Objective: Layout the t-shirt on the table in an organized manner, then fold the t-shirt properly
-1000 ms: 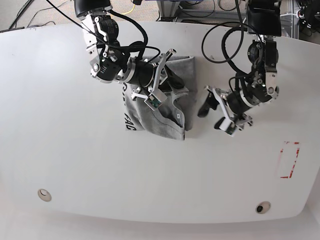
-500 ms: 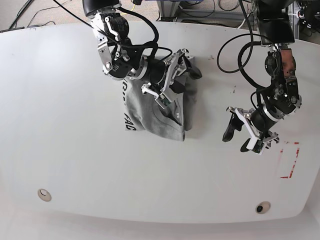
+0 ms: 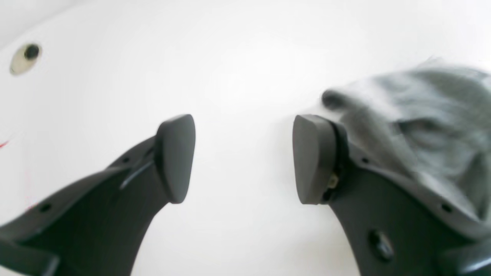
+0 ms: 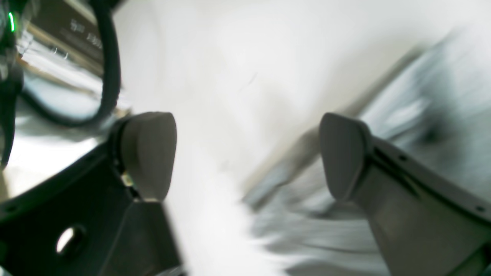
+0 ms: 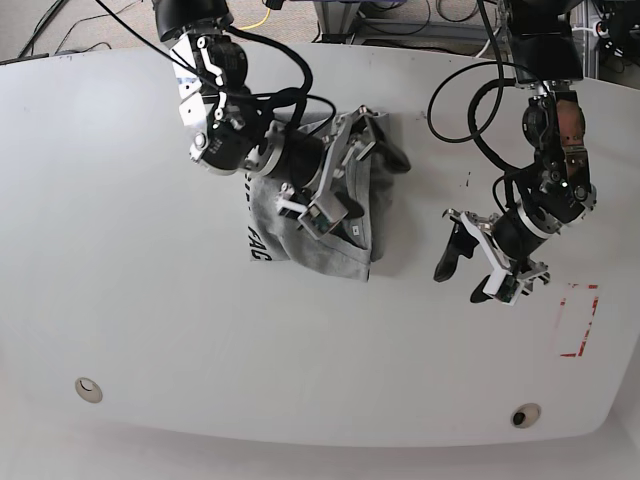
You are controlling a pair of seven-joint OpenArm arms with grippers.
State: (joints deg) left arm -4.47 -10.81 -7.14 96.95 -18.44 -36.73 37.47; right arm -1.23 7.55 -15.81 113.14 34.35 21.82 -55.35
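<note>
The grey t-shirt (image 5: 305, 245) lies folded into a compact bundle on the white table (image 5: 150, 300), with black lettering along its left edge. My right gripper (image 5: 388, 143) hovers open over the bundle's far right corner. In the right wrist view, the right gripper (image 4: 245, 155) has nothing between its fingers, and blurred grey t-shirt (image 4: 422, 96) lies below and to the right. My left gripper (image 5: 460, 278) stands open over bare table to the right of the shirt. In the left wrist view, the left gripper (image 3: 243, 157) is empty, and the t-shirt (image 3: 422, 115) lies beyond its right finger.
A red tape rectangle (image 5: 578, 320) marks the table at the right. Two round grommets (image 5: 89, 389) (image 5: 525, 414) sit near the front edge, and one grommet (image 3: 23, 57) shows in the left wrist view. Cables and equipment lie beyond the far edge.
My right gripper has opened and let go of the t-shirt, shifting toward its far right corner. My left arm has swung right and toward the front, away from the shirt, still open.
</note>
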